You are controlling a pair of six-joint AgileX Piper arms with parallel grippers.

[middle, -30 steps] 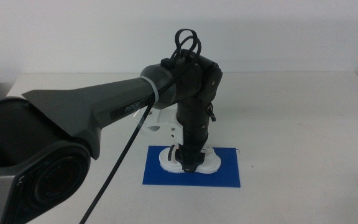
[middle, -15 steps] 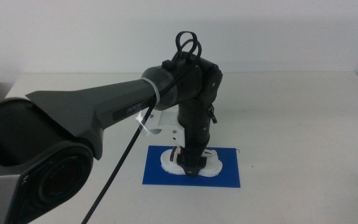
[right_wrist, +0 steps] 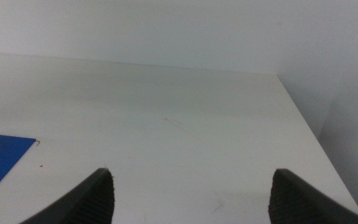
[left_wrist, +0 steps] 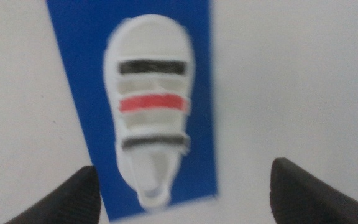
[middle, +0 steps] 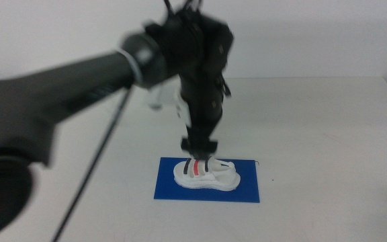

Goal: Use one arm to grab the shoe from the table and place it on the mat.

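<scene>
Lifted since half a second ago: left gripper, jaws spread and empty, above sandal lying on blue mat near table middle. Placement apparently done; retreat next. Right gripper idle, spread.

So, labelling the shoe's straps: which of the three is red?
The middle strap on the shoe; the two outer straps flanking it are dark.

shoe: smooth white | mat: flat matt blue | table: smooth matt white
</scene>
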